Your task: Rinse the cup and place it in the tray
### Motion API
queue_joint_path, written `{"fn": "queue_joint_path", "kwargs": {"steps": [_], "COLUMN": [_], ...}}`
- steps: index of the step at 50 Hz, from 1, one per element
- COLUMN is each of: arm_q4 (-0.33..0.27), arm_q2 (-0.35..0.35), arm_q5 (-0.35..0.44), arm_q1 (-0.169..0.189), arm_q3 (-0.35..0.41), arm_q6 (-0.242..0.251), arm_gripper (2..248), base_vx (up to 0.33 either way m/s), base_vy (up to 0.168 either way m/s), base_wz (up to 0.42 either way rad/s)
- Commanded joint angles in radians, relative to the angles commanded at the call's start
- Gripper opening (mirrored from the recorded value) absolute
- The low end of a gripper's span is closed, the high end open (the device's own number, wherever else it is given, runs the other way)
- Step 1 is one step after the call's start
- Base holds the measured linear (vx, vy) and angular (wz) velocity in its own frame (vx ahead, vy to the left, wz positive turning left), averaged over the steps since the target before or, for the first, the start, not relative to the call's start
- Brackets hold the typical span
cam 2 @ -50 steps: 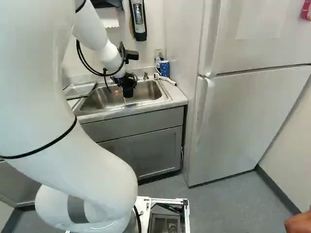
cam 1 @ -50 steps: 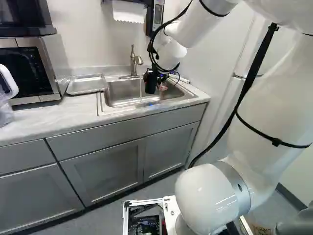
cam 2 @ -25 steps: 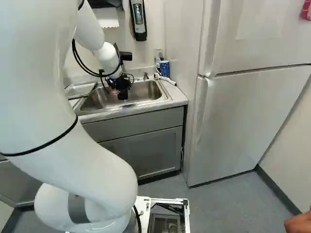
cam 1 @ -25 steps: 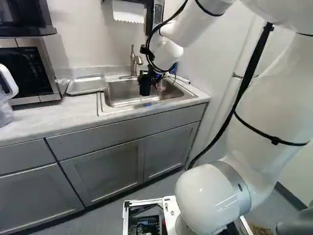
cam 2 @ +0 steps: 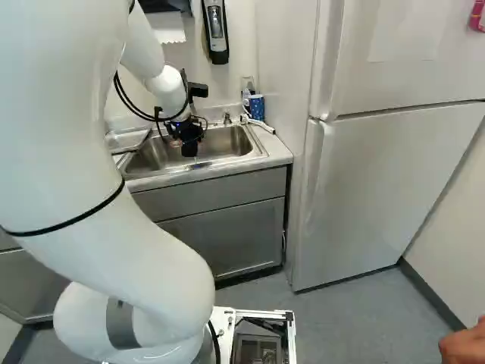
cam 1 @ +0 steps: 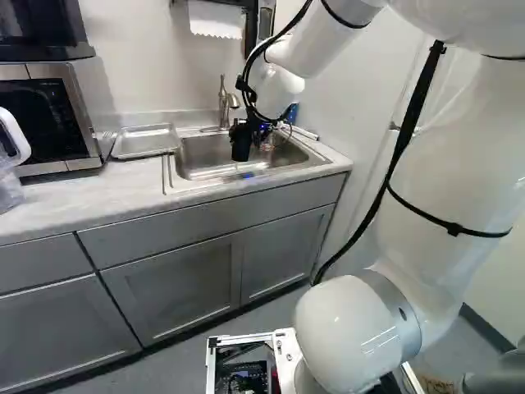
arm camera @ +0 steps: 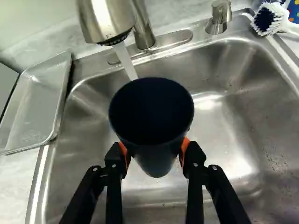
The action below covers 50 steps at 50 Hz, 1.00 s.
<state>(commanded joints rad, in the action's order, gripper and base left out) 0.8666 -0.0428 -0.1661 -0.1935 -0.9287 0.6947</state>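
Observation:
Over the sink (cam 1: 197, 174), the gripper (cam 1: 256, 135) holds a dark cup (cam 1: 241, 142). In the wrist view the orange pads of the gripper (arm camera: 154, 156) press the dark cup (arm camera: 156, 156) from both sides, its mouth tipped toward the camera. Water runs from the faucet (arm camera: 105, 21) down at the cup's far rim; whether it enters the cup I cannot tell. The metal tray (arm camera: 35, 102) lies on the counter beside the sink, with nothing in it.
A white scrub brush (arm camera: 273, 18) and a blue dotted cup (cam 2: 257, 107) stand behind the sink's corner. A microwave (cam 1: 57, 115) is left of the tray in the left base view. A refrigerator (cam 2: 379, 167) rises right of the sink in the right base view.
Held in the gripper, the dark cup has moved a little toward the tray's side and the sink's front. The arm has shifted with it; the base has stayed put.

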Motion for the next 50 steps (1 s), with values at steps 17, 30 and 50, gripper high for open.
{"fn": "queue_joint_path", "kwargs": {"steps": [17, 30, 50], "arm_q4": [-0.083, -0.15, -0.253], "arm_q2": [-0.029, -0.056, -0.094], "arm_q5": [0.0, 0.0, 0.0], "arm_q1": [-0.005, -0.014, -0.028], "arm_q3": [-0.03, -0.059, -0.1], "arm_q6": [-0.023, -0.023, -0.141], "arm_gripper": [121, 121, 121], "base_vx": [0.0, 0.0, 0.0], "base_vy": [0.0, 0.0, 0.0], "base_wz": [0.0, 0.0, 0.0]}}
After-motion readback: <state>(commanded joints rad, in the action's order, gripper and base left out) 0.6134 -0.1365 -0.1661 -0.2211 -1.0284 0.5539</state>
